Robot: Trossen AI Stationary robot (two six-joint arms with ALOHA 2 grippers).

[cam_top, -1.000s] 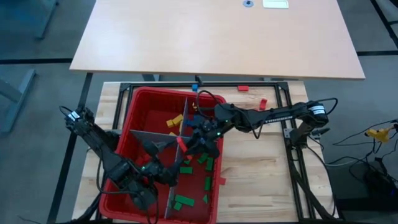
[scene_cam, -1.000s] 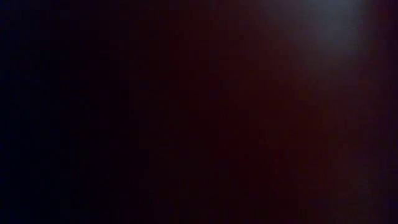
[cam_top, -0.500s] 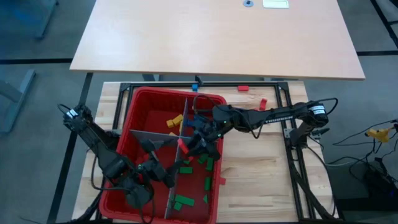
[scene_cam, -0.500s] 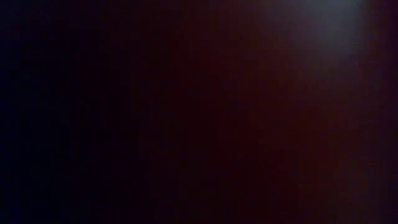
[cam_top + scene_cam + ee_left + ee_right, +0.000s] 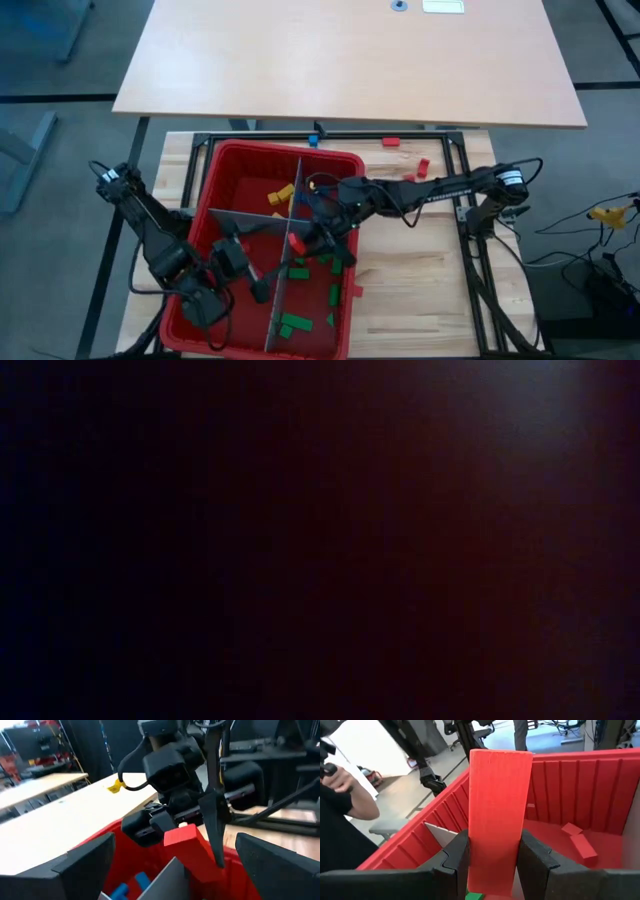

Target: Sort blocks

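Red rectangular wooden block point(image 5: 498, 815) sits clenched upright in my right gripper point(image 5: 490, 857) above the big red plastic bin point(image 5: 240, 165); my left gripper point(image 5: 170, 855) hangs spread wide inside the bin, empty.

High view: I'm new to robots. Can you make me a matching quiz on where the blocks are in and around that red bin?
1. yellow blocks
2. green blocks
3. red block
4. blue blocks

A. gripped by the right end effector
B. bin's upper-right compartment in the picture
C. bin's upper-left compartment in the picture
D. bin's lower-right compartment in the picture

Pairs: 1-C, 2-D, 3-A, 4-B.
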